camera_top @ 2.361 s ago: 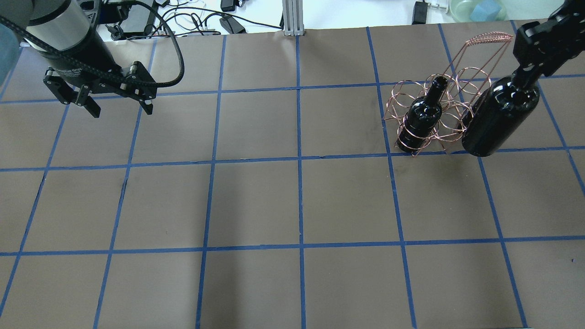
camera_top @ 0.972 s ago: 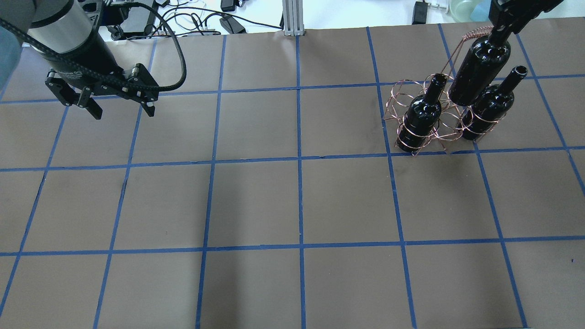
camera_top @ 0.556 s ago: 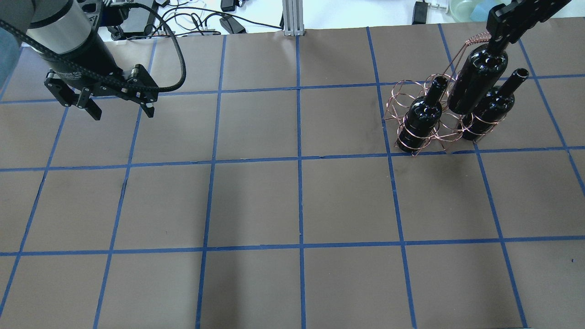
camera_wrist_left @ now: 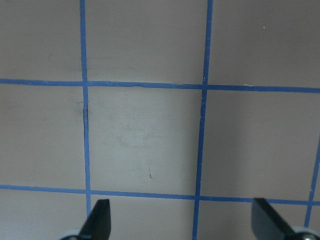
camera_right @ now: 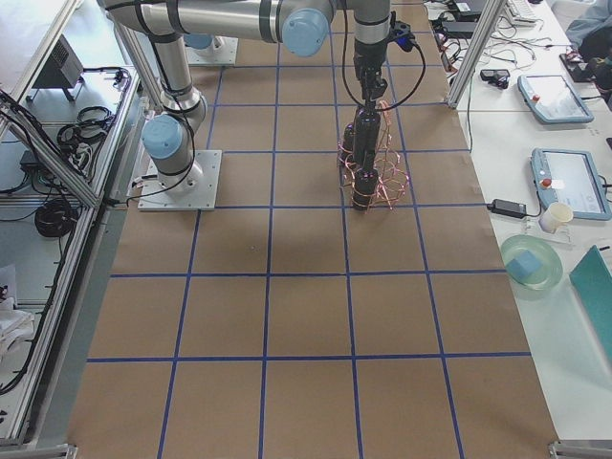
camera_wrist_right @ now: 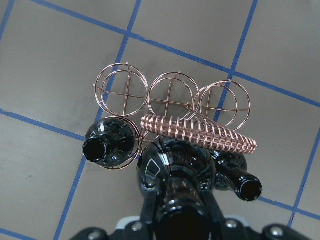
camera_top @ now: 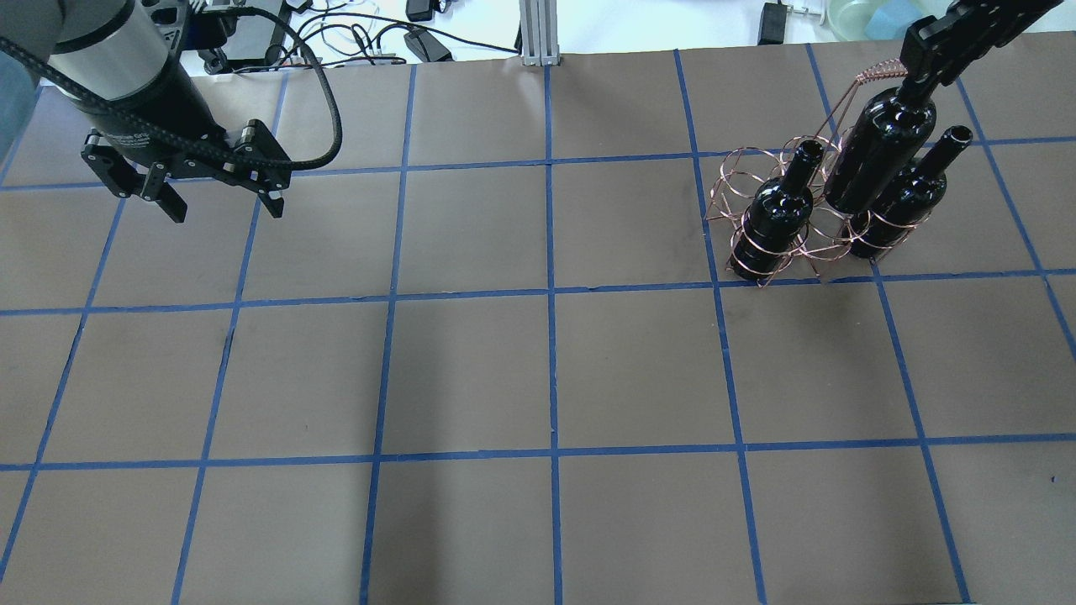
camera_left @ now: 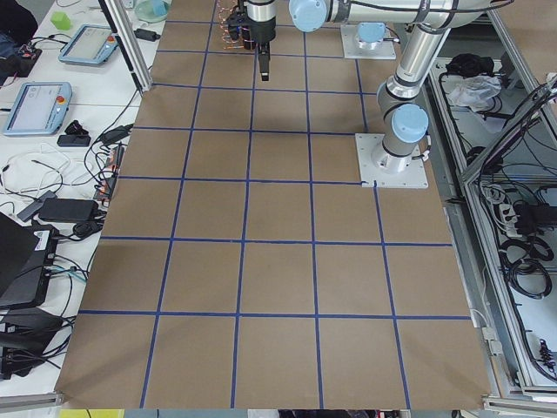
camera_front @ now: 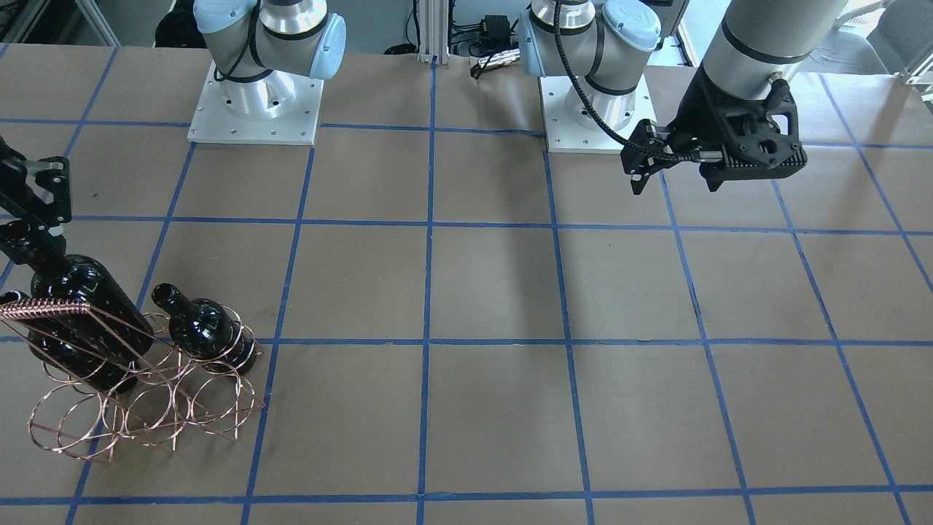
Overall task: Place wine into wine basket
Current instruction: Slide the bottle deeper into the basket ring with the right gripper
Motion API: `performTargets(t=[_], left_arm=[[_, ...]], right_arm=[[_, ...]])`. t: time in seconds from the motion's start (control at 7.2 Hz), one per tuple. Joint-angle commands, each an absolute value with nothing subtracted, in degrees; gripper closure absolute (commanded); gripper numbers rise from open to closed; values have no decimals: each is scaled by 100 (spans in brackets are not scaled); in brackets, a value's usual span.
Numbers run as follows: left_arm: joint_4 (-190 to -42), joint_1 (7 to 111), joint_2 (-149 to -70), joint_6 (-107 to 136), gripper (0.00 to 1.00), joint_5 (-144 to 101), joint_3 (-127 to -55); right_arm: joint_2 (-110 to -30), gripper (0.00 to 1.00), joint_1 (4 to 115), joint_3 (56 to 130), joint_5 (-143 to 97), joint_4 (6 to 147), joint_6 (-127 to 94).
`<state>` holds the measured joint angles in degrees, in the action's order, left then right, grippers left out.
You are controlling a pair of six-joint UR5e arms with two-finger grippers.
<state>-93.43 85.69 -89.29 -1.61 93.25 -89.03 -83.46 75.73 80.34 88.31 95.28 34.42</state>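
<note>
right gripper (camera_top: 918, 81) clamped on the neck of the wine (camera_top: 878, 155). bottle near upright, its base still above the rings of the wine basket (camera_wrist_right: 200, 131), near the far right corner of the counter (camera_top: 546, 378), between a second bottle (camera_top: 769, 223) and a third bottle (camera_top: 904, 197). left gripper (camera_top: 223, 206) spread wide, holding nothing, above the counter's left side.

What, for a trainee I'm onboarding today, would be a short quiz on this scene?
1. True or false: the left gripper is holding a bottle.
2. Besides the wine that the right gripper holds, how many bottles stand in the wine basket? A) one B) two C) three
3. Fill in: the right gripper holds the wine by its ____.
Key: 1 false, it is open and empty; 2 B; 3 neck.
</note>
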Motion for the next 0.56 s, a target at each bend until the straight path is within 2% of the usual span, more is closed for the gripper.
performTargets(t=[0.0,0.42], left_arm=[[-9343,8569,-8930,-167,0,9351,-8903],[-9352,8569,-8921,-167,0,9351,-8903]], right_arm=[[-8315,100,7567,8042,8754,9571,3463],[-8288,100,7559,8103,8763,9580,3594]])
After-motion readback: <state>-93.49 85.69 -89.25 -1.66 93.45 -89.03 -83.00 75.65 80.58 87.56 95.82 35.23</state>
